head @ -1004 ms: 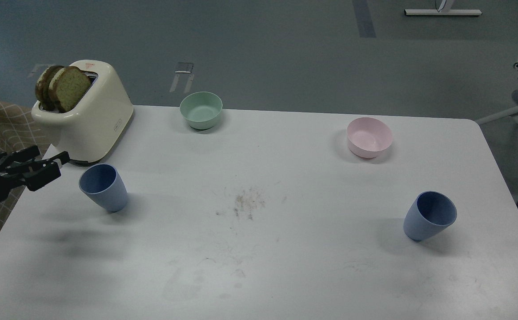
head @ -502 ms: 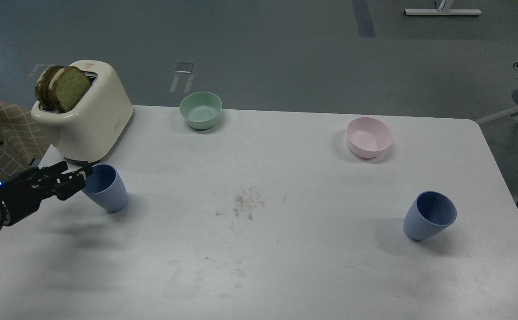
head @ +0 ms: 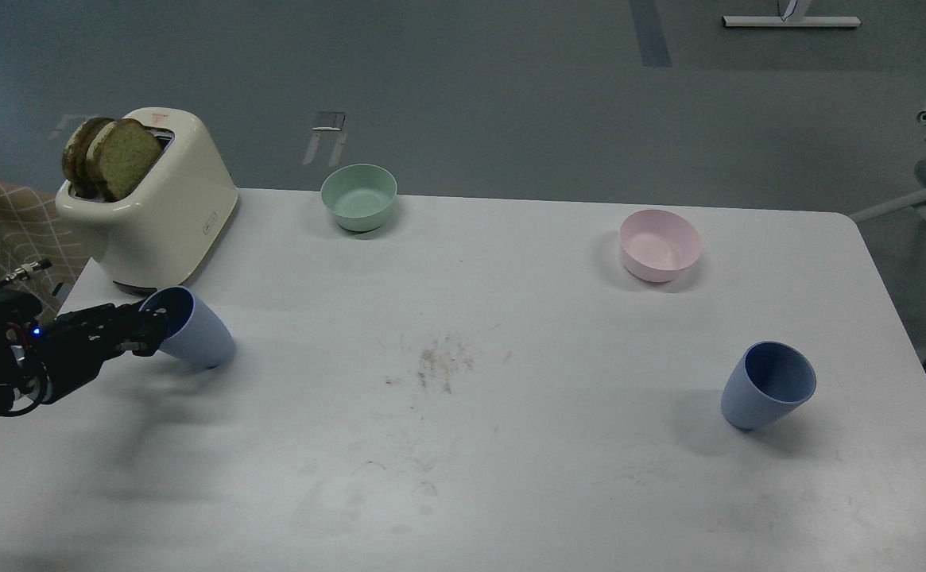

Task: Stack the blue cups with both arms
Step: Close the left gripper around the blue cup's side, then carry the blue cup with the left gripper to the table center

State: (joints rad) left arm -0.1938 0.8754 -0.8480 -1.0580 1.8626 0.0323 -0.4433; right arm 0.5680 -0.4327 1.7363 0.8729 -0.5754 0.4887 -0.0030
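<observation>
Now that your left gripper (head: 153, 330) has closed in from the table's left edge, its fingers sit at the rim of the near blue cup (head: 192, 334), which has tipped further toward the arm; whether they pinch the rim, you cannot tell. Your right gripper is out of view. Across the table (head: 463, 445), the other blue cup (head: 769, 387) waits untouched, so stacking is only beginning.
</observation>
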